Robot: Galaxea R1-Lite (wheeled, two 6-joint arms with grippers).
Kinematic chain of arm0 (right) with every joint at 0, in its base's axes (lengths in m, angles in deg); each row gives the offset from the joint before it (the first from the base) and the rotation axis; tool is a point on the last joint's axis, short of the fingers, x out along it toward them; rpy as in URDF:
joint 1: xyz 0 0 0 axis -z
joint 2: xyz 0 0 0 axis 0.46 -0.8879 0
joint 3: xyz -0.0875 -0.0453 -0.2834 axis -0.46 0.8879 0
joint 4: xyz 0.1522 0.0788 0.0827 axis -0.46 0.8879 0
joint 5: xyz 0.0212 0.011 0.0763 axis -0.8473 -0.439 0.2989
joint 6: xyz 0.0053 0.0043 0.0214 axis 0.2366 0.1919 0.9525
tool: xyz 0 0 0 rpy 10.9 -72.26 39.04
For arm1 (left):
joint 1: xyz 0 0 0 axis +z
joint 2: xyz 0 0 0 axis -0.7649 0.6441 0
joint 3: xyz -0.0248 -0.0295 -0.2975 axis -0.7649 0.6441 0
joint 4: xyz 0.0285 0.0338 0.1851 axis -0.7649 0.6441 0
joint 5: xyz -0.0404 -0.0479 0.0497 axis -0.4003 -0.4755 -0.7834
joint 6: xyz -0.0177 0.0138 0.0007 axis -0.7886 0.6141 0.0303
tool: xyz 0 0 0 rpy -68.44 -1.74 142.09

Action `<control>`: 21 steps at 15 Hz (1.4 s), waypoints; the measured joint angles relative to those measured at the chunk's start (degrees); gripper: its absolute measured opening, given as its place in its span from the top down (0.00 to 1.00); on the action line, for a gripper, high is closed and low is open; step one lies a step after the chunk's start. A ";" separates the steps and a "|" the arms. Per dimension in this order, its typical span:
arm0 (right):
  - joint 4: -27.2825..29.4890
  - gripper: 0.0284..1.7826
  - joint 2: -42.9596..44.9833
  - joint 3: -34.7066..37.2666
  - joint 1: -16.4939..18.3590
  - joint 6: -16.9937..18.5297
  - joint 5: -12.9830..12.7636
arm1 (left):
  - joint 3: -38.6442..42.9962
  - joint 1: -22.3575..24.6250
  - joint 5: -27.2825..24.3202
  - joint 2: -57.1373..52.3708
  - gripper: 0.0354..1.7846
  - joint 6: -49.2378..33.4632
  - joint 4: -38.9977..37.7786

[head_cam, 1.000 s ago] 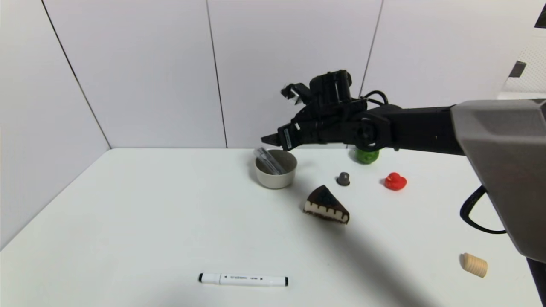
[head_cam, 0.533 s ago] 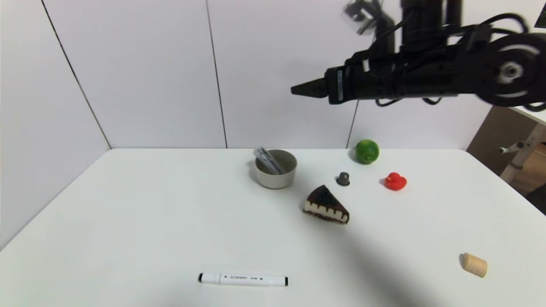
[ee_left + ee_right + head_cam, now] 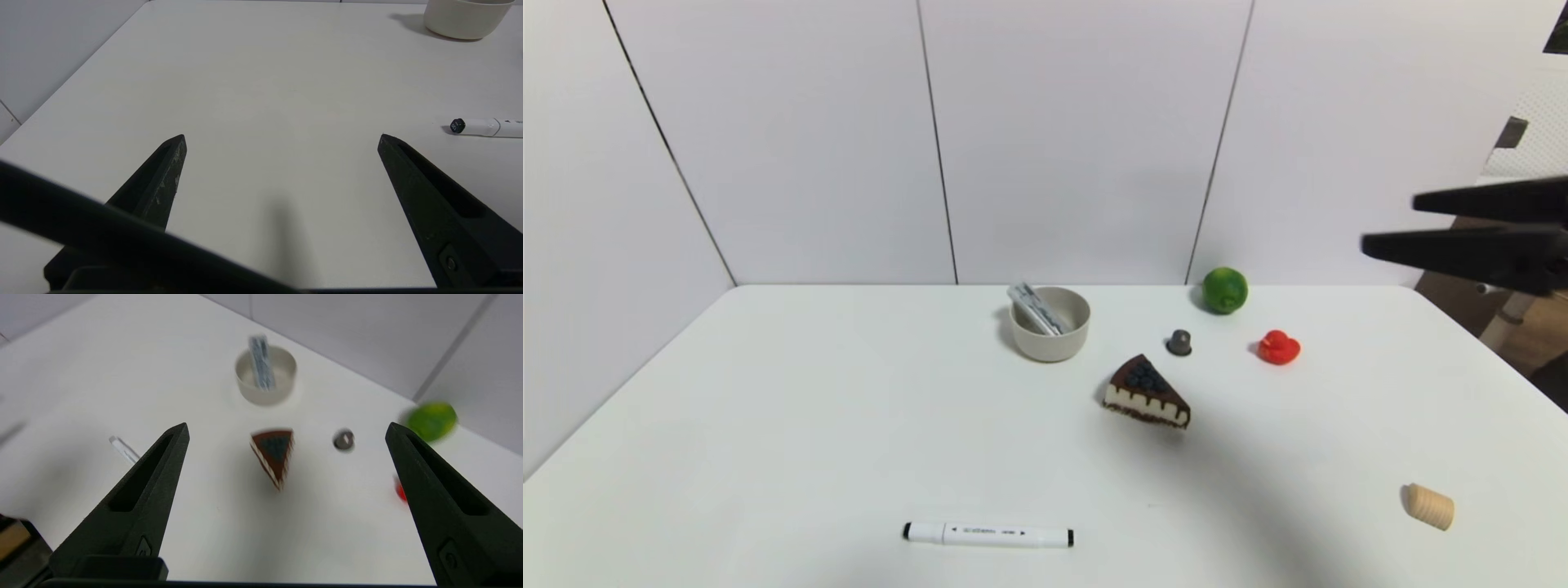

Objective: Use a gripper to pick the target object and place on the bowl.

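The translucent grey case [image 3: 1037, 309] leans inside the beige bowl [image 3: 1050, 343] at the table's far middle, one end sticking over the rim. Both show in the right wrist view, the case [image 3: 261, 363] in the bowl [image 3: 265, 394]. My right gripper [image 3: 1388, 222] is open and empty, high at the right edge of the head view, far from the bowl; its wrist view shows it [image 3: 286, 430] wide open above the table. My left gripper [image 3: 282, 136] is open and empty low over the table's near left; it does not show in the head view.
A cake slice [image 3: 1147, 394], a small grey knob [image 3: 1178, 342], a red duck [image 3: 1278, 347] and a green lime [image 3: 1225, 290] lie right of the bowl. A white marker [image 3: 988, 535] lies near the front edge. A wooden cork [image 3: 1429, 506] lies at the front right.
My right arm has drawn back from above the bowl, first up, then off to the right edge. The case stays in the bowl.
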 joint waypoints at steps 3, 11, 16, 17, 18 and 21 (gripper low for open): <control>2.15 0.06 13.49 12.01 6.62 -2.07 -0.48 | 0.00 0.00 0.01 0.00 0.06 0.00 0.00; -2.56 0.05 44.48 45.42 11.13 -2.54 -14.97 | 0.00 0.00 0.00 0.00 0.06 -0.01 0.00; -8.81 0.05 50.14 53.97 11.89 -1.29 -16.13 | 0.00 0.00 0.01 0.00 0.06 0.00 0.00; -10.01 0.05 50.47 55.89 12.04 -1.29 -16.15 | 0.00 0.00 0.01 0.00 0.06 -0.01 0.00; -11.82 0.05 50.74 57.93 12.11 -1.27 -16.16 | 0.00 0.00 0.01 0.00 0.06 -0.01 0.00; -13.81 0.05 50.52 60.68 12.70 -1.41 -16.06 | 0.00 0.00 0.01 0.00 0.06 0.00 0.00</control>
